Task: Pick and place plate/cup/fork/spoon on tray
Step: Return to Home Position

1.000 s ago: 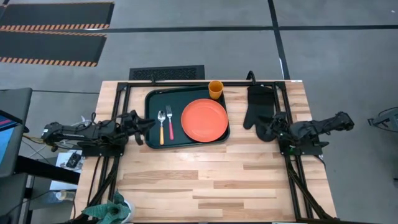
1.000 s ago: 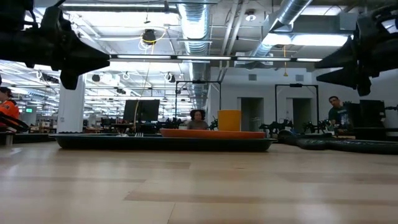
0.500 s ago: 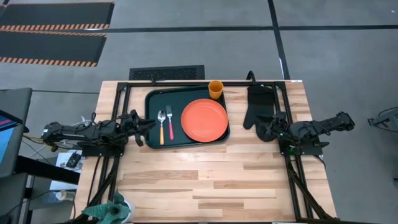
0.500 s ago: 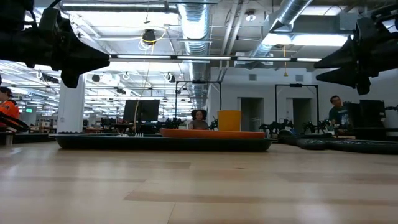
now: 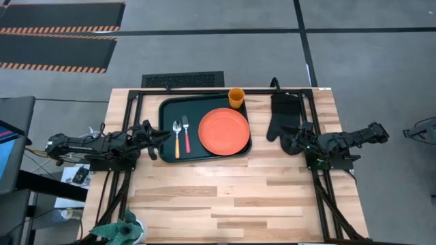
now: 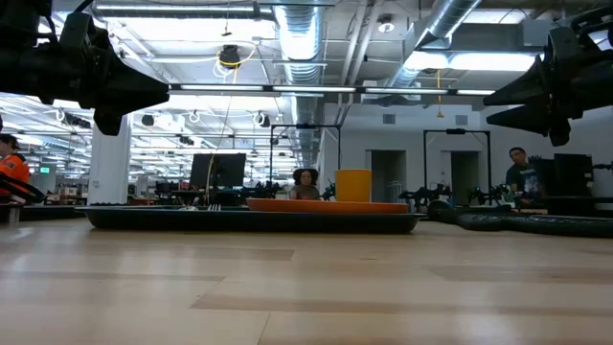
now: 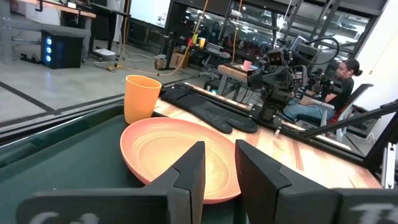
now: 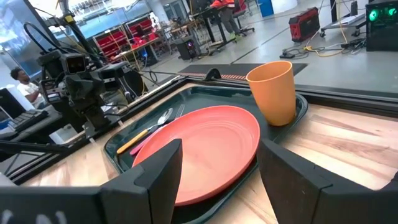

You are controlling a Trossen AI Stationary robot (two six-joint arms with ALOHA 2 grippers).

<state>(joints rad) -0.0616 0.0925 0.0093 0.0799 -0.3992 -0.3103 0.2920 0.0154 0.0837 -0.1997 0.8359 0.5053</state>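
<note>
Overhead, the round orange-red plastic plate (image 5: pixel 223 131), small orange-yellow plastic cup (image 5: pixel 236 96), yellow-handled spoon (image 5: pixel 177 139) and red-handled fork (image 5: pixel 186 136) lie on the dark green rectangular tray (image 5: pixel 167 116); at table level, left gripper (image 6: pixel 144 91) and right gripper (image 6: pixel 508 103) hang high; wrist views show left narrowly parted, right wide, both empty, so I would retract level, clear of the rim.

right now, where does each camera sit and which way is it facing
High view: above the table, straight down on the tray; left gripper and right gripper flank it.
Low view: table-top height, level across the tray into the room; both arms at top corners.
Left wrist view: faces the plate and the right arm; its open fingers show.
Right wrist view: faces the left arm over the plate; its open fingers show.
Both wrist views share plate and cup.
</note>
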